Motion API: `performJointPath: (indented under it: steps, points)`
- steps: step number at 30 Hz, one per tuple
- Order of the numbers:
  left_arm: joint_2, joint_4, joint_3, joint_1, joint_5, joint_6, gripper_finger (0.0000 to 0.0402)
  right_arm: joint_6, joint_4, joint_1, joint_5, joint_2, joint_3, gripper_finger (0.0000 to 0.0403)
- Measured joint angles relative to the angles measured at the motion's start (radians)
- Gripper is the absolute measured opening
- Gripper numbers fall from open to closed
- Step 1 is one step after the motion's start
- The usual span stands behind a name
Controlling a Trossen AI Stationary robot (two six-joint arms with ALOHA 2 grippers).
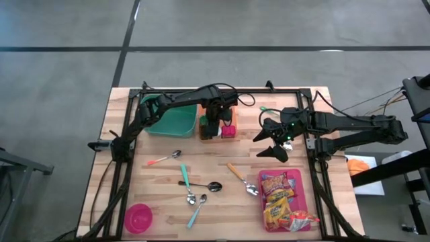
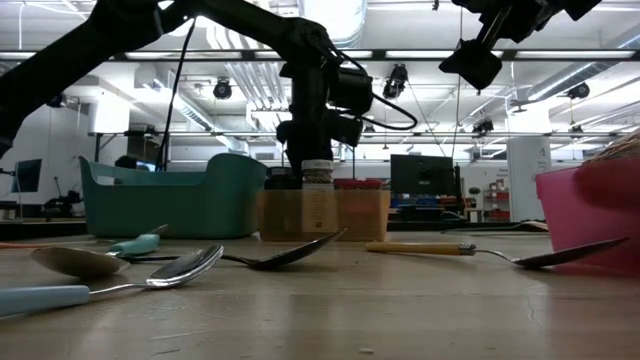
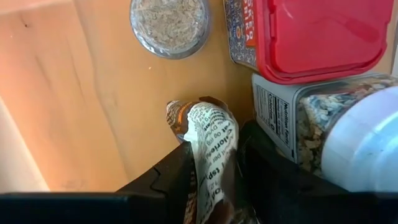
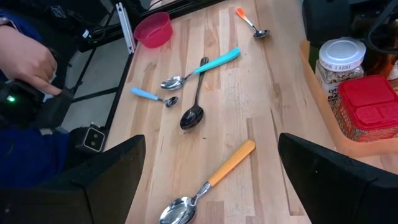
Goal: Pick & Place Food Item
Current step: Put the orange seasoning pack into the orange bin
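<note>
The food item is a small packet with white printed wrap and a brown end. My left gripper is shut on it, pointing down into the wooden box at the table's far middle. Below it in the box stand a glass-lidded spice jar, a red-lidded tub and a white-lidded jar. My right gripper hangs open above the table right of the box, with nothing between its fingers. My left gripper pinches the packet's printed middle between its two fingers, coming from above and pointing down. The packet hangs below the fingers with its brown end toward the box floor; whether that end touches the floor I cannot tell.
A teal bin stands left of the box. A pink tray with snack packets sits near right. Several spoons lie across the middle and a pink bowl near left. A person's hand shows beyond the table's edge.
</note>
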State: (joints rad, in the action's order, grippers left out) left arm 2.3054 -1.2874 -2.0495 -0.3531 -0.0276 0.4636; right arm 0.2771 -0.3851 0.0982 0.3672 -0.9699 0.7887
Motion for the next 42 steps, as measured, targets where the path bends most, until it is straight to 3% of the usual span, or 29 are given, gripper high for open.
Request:
performJointPath:
  steps: [42]
  points:
    - [-0.064, -0.046, -0.001, 0.001, 0.006, -0.071, 0.0156, 0.011, 0.000, -0.002, 0.000, 0.000, 0.000, 0.0364]
